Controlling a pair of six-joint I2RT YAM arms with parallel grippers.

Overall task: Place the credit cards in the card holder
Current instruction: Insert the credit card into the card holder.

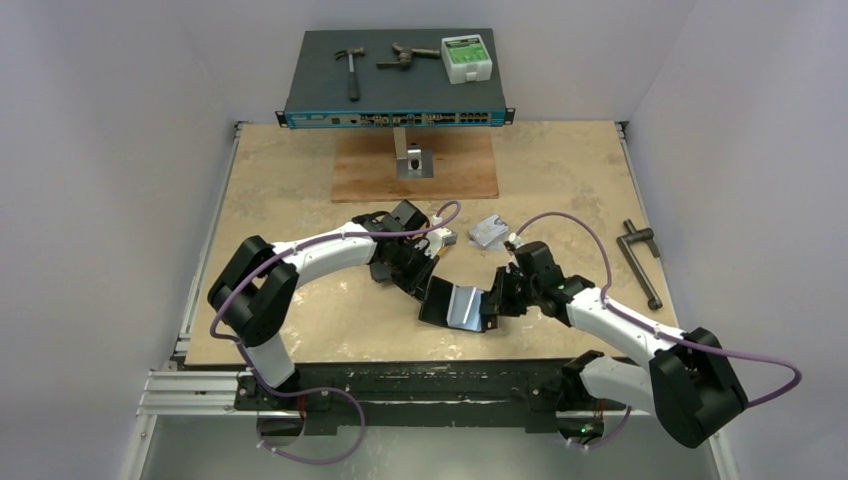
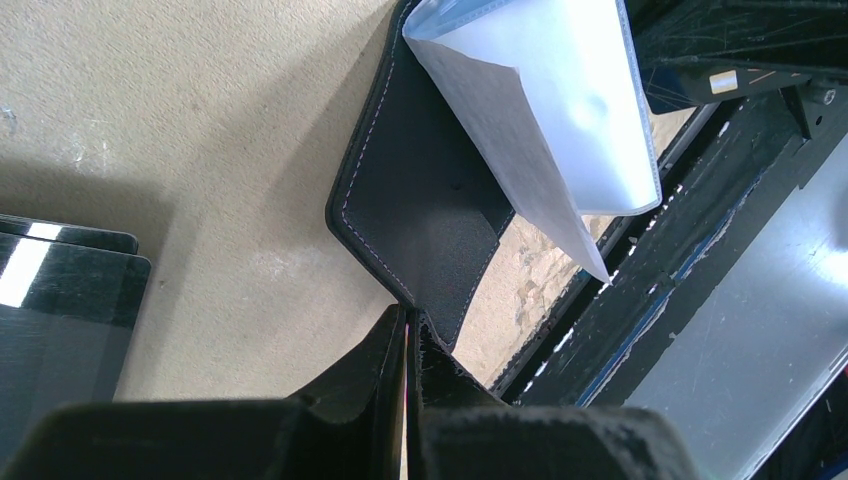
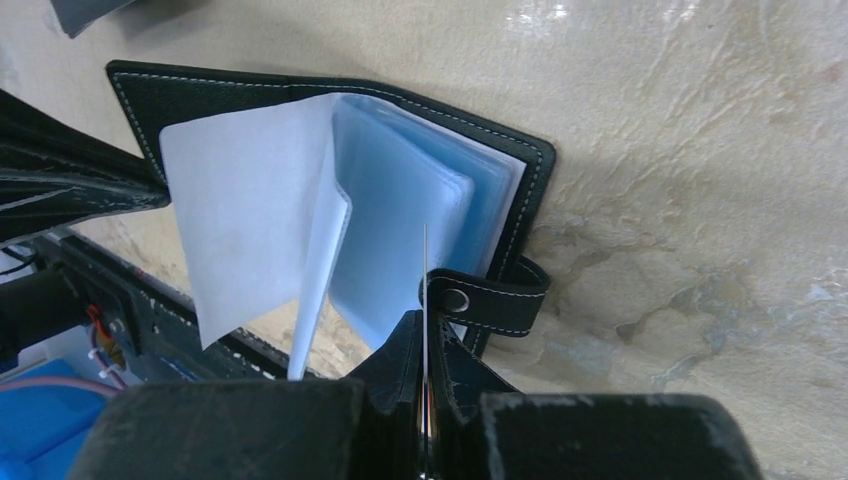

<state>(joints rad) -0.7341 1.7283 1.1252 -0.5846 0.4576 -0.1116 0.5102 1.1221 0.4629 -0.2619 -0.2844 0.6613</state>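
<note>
Centrally, close to the near edge of the table [image 1: 300, 200]: card holder [image 1: 456, 306], black with pale stitching, lying open, both covers tilted up off the surface. Snap tab [image 3: 490, 298] sat on the cover edge toward the right arm. Clear pockets [image 3: 400, 230], bluish and glossy, were fanned out inside.

Left jaws: pressed together, clamped on the rim of the holder's black cover on the left arm's side.

Right jaws: pressed together, clamped on a thin leaf [image 3: 425, 262] seen edge-on, standing just in front of the pockets and beside the snap tab. Whether it was a pocket leaf or a card could not be told.

Credit cards: one silver-grey card [image 1: 490, 232] lay flat toward the middle of the table, beyond the holder and apart from it. A small pale flat piece [image 1: 447, 237] lay just beside the left wrist, too small to identify.

Glossy black flat item [image 2: 60, 290]: on the table near the holder's left cover, not touching it.

Right edge of the table: black crank handle [image 1: 640, 262], lying flat.

Far edge, middle: wooden board [image 1: 455, 172] bearing a metal bracket [image 1: 412, 160]. Above it stood a network switch [image 1: 395, 95], carrying on top a hammer [image 1: 350, 70], a second metal tool [image 1: 405, 58] and a green-and-white box [image 1: 467, 58].
</note>
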